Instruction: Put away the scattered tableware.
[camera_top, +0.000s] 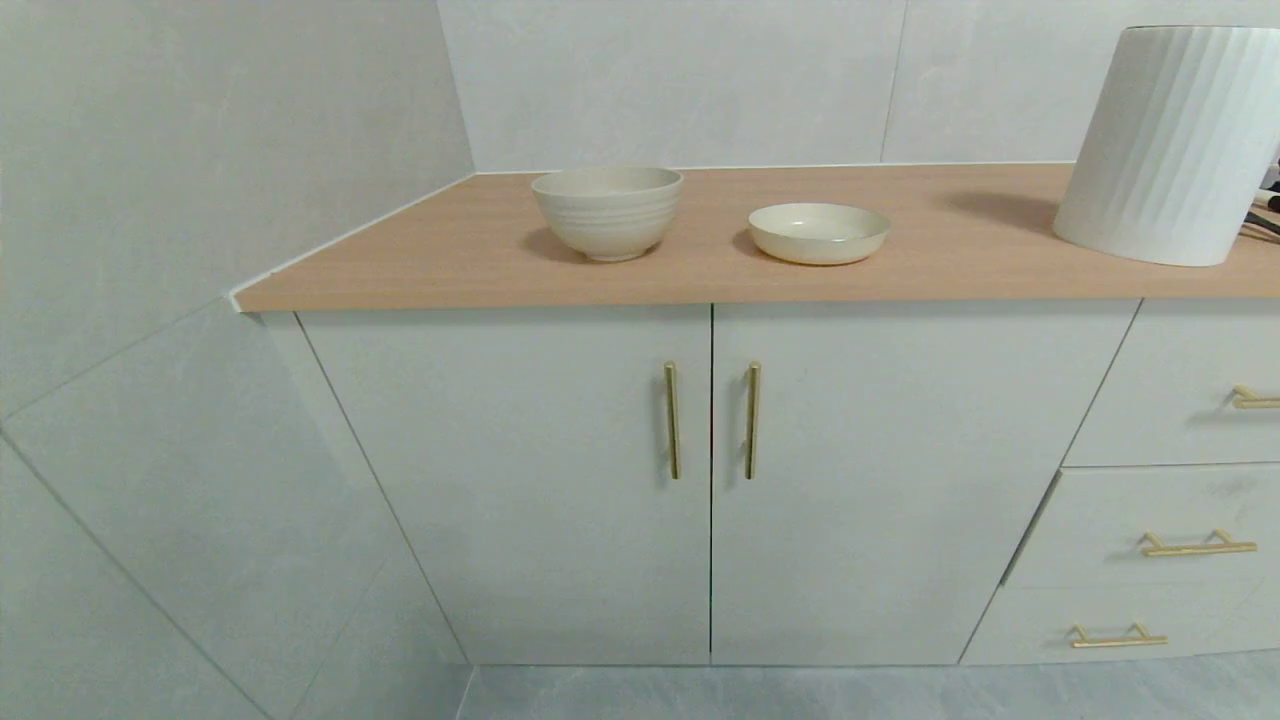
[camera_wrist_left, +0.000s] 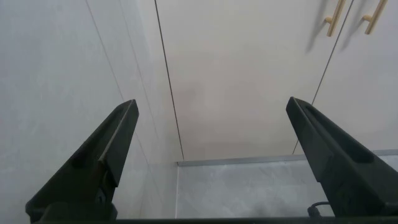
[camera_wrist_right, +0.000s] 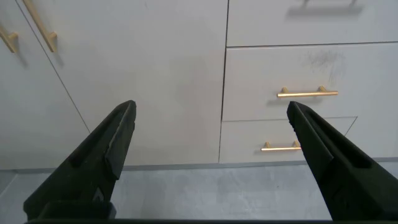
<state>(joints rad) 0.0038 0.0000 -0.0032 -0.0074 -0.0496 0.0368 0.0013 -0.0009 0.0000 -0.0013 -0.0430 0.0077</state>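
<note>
A deep cream bowl (camera_top: 608, 211) with ribbed sides stands on the wooden countertop (camera_top: 460, 250), left of centre. To its right lies a shallow cream dish (camera_top: 819, 232), apart from the bowl. Below them the two cabinet doors are closed, each with a gold handle (camera_top: 672, 420). My left gripper (camera_wrist_left: 211, 109) hangs low in front of the left door, open and holding nothing. My right gripper (camera_wrist_right: 211, 109) hangs low before the drawers (camera_wrist_right: 292, 81), open and holding nothing too.
A tall white ribbed container (camera_top: 1170, 145) stands at the counter's right end, with dark utensils (camera_top: 1262, 215) behind it. A tiled wall (camera_top: 150, 300) closes in the left side. Three drawers with gold pulls (camera_top: 1198, 545) sit right of the doors. Grey floor lies below.
</note>
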